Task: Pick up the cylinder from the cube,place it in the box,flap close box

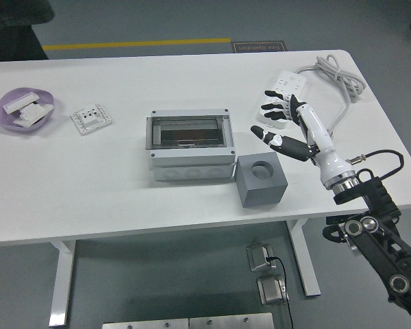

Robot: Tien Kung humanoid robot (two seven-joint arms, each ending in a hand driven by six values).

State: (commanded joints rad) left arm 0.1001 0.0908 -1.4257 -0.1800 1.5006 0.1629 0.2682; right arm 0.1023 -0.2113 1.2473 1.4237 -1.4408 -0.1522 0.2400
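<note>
A white table (109, 199) stands on a grey floor (157, 20) crossed by a yellow line (133, 44).

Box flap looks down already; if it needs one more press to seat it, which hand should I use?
Right, probably. The right hand hangs open over the table just right of the box and above the cube, a short reach away. No left arm shows in the head view.

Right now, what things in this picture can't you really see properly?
- Cylinder: not visible; the cube's hole looks dark, and the box's tinted flap hides its inside.
- Person: only part of a dark jacket and black trousers shows, cut off by the top-left edge.
- Purple dish: white pieces too small to identify.
- Left arm: out of view.
- Right hand: fingers spread, holding nothing.
</note>
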